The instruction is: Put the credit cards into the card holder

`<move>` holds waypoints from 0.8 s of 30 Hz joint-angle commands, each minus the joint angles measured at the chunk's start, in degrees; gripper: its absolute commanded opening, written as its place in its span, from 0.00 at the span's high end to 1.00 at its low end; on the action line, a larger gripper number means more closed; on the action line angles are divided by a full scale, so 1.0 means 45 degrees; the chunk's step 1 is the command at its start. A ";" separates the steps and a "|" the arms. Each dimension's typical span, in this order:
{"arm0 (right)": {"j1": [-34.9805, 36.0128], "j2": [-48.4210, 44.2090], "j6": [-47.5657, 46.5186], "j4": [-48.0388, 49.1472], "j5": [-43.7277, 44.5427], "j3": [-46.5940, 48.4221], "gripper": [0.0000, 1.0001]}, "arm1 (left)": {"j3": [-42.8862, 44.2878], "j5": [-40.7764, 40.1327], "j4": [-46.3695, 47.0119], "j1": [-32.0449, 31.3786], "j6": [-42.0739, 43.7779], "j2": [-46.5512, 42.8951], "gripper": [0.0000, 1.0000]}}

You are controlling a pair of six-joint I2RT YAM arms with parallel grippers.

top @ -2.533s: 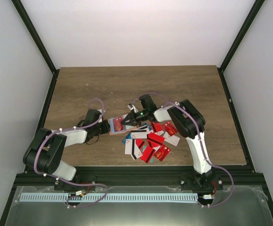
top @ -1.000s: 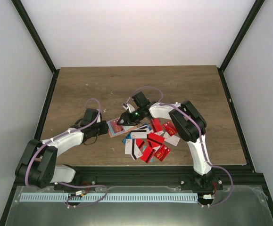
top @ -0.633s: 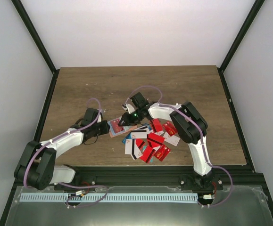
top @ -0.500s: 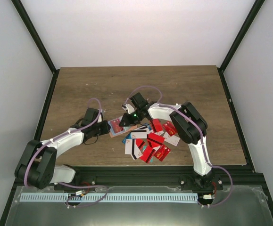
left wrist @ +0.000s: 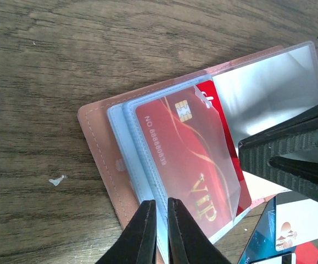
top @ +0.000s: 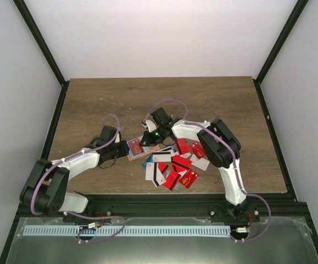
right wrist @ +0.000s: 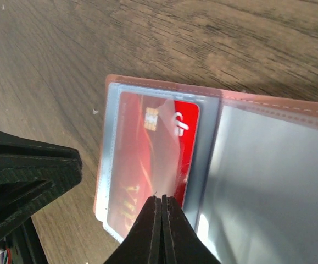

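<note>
A: What colour is the card holder (left wrist: 98,159)?
B: Salmon-brown with pale stitching, and its sleeves (left wrist: 123,137) are clear and bluish.
A: And the card (left wrist: 180,159) inside?
B: Red with gold lettering. The loose cards (top: 172,168) are red, white and blue, some black-striped. The table (left wrist: 65,55) is brown woodgrain.

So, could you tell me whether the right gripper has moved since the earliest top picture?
Yes. Seen from above, the right gripper has shifted slightly left, away from the loose credit cards and further over the card holder.
</note>
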 commanded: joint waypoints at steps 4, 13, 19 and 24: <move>0.0099 0.0674 -0.0279 0.0102 0.0357 0.0448 0.99 | 0.0241 0.0012 0.0209 -0.0068 0.0013 0.0115 0.91; 0.0086 0.1182 -0.0330 0.0216 0.0217 0.0332 0.99 | 0.0279 -0.0105 0.0110 -0.0069 0.0014 0.0164 0.91; 0.0093 0.1303 -0.0321 0.0291 0.0140 0.0238 0.99 | 0.0292 -0.1229 -0.0618 -0.0084 -0.0224 -0.0474 0.92; 0.0090 0.1443 -0.0264 0.0349 0.0022 0.0214 0.99 | 0.0290 -0.1512 -0.0881 -0.0083 -0.0197 -0.0408 0.92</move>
